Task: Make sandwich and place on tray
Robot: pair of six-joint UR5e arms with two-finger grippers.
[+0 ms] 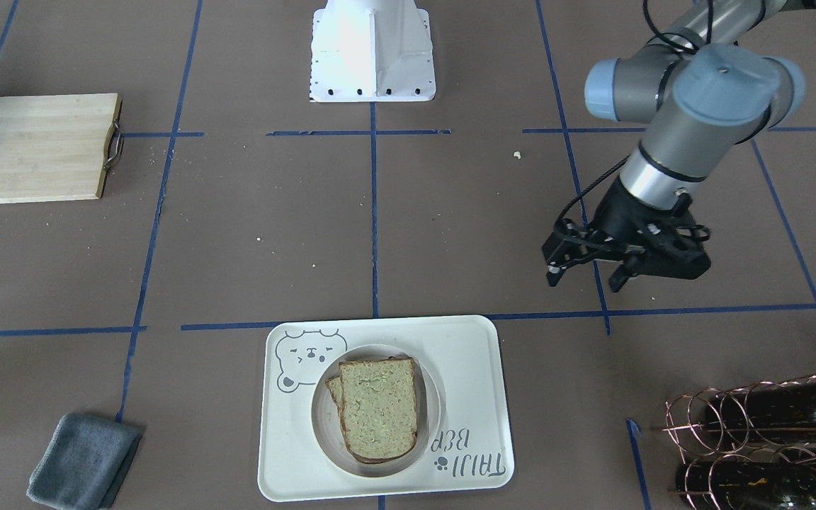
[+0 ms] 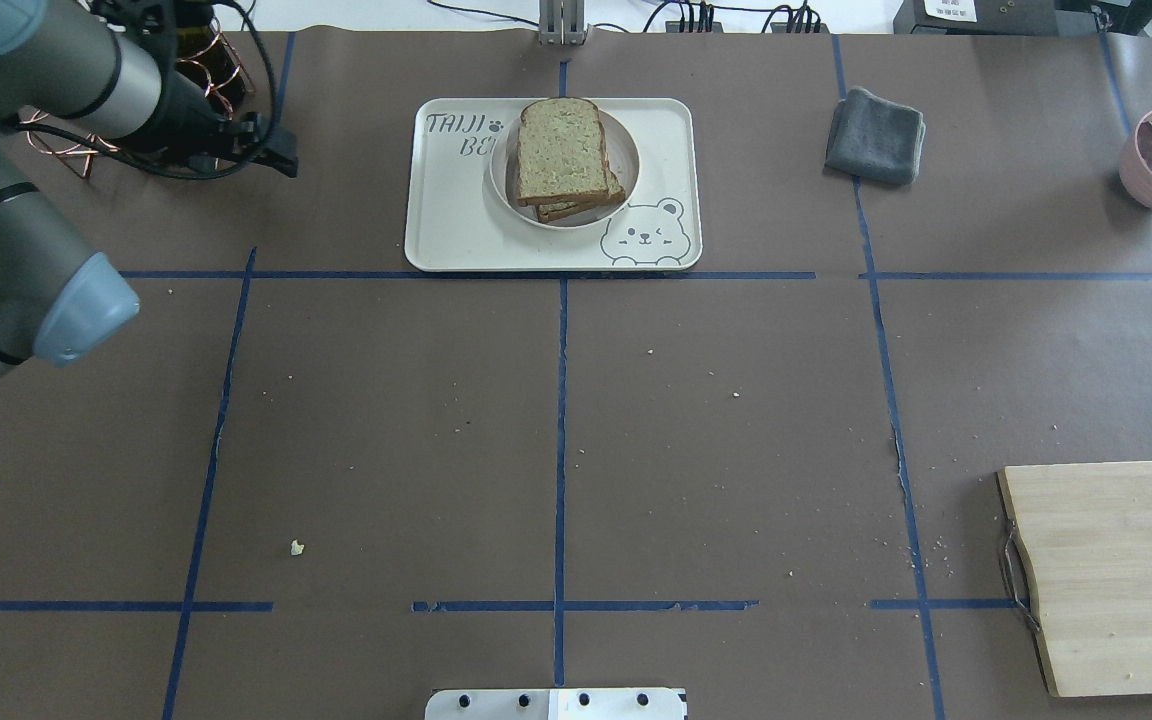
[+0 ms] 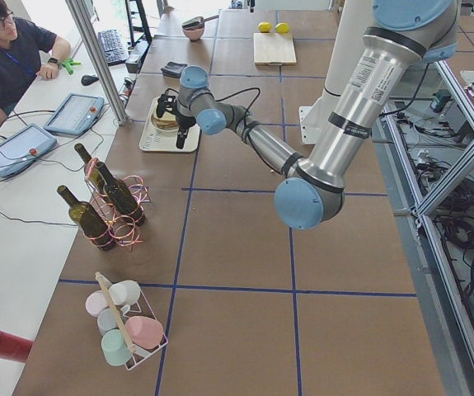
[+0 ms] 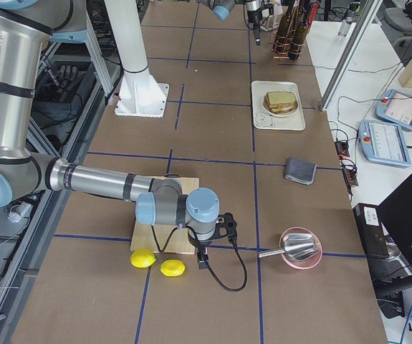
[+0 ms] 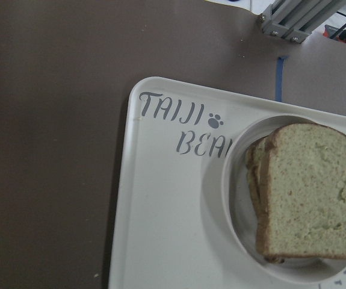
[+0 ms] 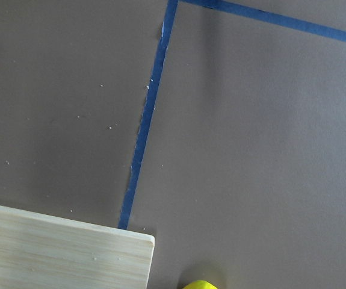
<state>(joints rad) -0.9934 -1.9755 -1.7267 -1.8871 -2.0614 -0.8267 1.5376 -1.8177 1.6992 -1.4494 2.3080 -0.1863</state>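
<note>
Sandwich (image 1: 378, 409) rests on the plate (image 1: 319, 418) at the centre of the tray (image 1: 472, 354), slices offset, so a careless sweep by the left gripper (image 1: 584, 280), parted and empty beside the tray, could topple it; the egg is hidden, and the state of the right gripper (image 4: 206, 254) cannot be told
</note>
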